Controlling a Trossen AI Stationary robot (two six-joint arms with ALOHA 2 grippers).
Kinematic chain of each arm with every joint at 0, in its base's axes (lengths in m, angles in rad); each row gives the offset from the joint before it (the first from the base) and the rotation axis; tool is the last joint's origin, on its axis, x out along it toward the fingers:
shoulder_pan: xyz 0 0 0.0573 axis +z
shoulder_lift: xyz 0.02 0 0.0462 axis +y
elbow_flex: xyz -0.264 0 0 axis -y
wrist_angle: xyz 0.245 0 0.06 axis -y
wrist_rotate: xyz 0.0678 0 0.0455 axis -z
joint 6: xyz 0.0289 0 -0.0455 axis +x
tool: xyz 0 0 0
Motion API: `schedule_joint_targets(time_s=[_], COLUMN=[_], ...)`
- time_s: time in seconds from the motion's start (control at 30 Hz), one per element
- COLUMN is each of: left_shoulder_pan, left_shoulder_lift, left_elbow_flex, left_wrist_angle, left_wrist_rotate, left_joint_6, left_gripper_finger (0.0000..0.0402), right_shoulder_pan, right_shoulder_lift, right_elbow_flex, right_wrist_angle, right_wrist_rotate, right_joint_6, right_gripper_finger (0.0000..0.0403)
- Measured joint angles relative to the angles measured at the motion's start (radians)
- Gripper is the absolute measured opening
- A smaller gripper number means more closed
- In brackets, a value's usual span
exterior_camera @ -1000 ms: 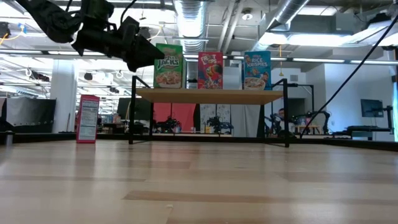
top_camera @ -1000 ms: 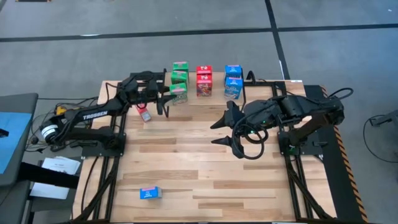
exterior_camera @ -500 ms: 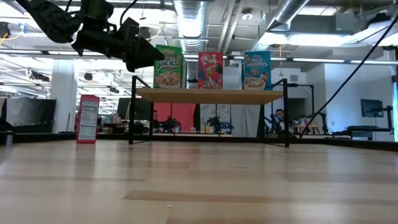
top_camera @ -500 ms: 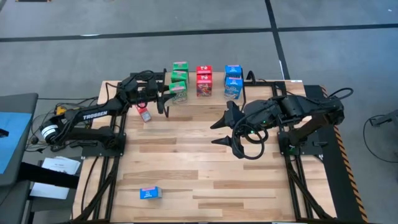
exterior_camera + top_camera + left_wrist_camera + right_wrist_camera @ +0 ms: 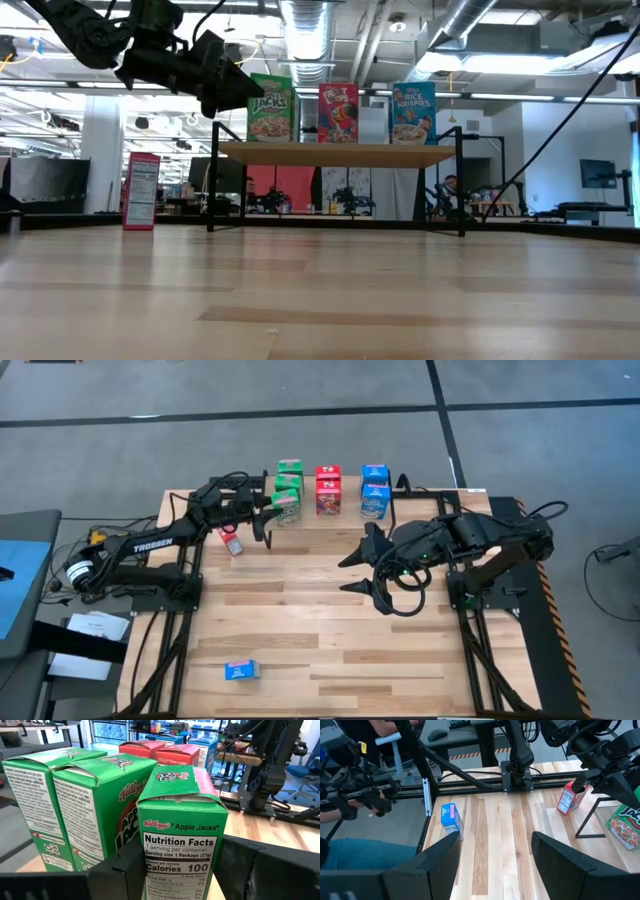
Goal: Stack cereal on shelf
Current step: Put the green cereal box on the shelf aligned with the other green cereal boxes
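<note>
The left gripper point(image 5: 272, 516) was up at the left end of the shelf point(image 5: 345, 512), its fingers point(image 5: 125, 870) pinched on the sides of a green cereal box point(image 5: 180, 830) whose nutrition panel faced the wrist camera. That box stood upright just beside two more green boxes point(image 5: 75, 805) on the shelf, at the near end of their row; whether it touched the board could not be told. Seen from table height, the left gripper point(image 5: 225, 88) hung at shelf-top level against the green box point(image 5: 271, 107) at the board's left end. Farther along the shelf stood two red boxes point(image 5: 328, 490) in the middle and two blue boxes point(image 5: 375, 490) toward the right, each pair lined up front to back. A third red box point(image 5: 232, 542) stood on the table point(image 5: 330, 630) to the left of the shelf, below the left arm, and a third blue box point(image 5: 241, 671) lay alone near the table's front left corner, well apart from everything else. The right gripper point(image 5: 358, 572) waited over the middle of the table, right of centre, its fingers point(image 5: 437, 855) spread apart and empty. Beyond the table's edge, the right wrist camera caught a person point(image 5: 350, 795) sitting, with both hands on a dark device.
</note>
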Motion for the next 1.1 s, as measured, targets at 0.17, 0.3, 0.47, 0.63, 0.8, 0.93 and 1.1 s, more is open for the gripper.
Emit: schedule_joint_targets(time_s=[0.17,0.3,0.47,0.63,0.8,0.93,1.1], left_shoulder_pan=[0.000,0.000,0.000,0.000,0.000,0.000,0.000], left_shoulder_lift=[0.000,0.000,0.000,-0.001,-0.001,-0.002,-0.002], left_elbow_flex=[0.000,0.000,0.000,0.000,0.000,0.000,0.000], left_wrist_angle=[-0.008,-0.019,-0.018,-0.018,-0.018,-0.017,-0.016], left_wrist_rotate=[-0.030,-0.089,-0.051,0.005,0.005,0.002,0.002], left_joint_6=[-0.020,-0.056,-0.086,-0.106,-0.106,-0.103,-0.130], left_gripper_finger=[0.0197,0.0219,0.0230,0.0231,0.0231,0.0231,0.0231], right_shoulder_pan=[0.000,0.000,0.000,0.000,0.000,0.000,0.000], right_shoulder_lift=[0.000,0.000,0.000,0.000,0.000,0.000,0.000], right_elbow_flex=[0.000,0.000,0.000,0.000,0.000,0.000,0.000], right_wrist_angle=[0.000,0.000,0.000,0.000,0.000,0.000,0.000], right_wrist_rotate=[0.000,0.000,0.000,0.000,0.000,0.000,0.000], right_joint_6=[0.001,0.001,0.001,0.002,0.008,0.010,0.009], right_gripper_finger=[0.0270,0.0270,0.0270,0.0270,0.0270,0.0270,0.0270])
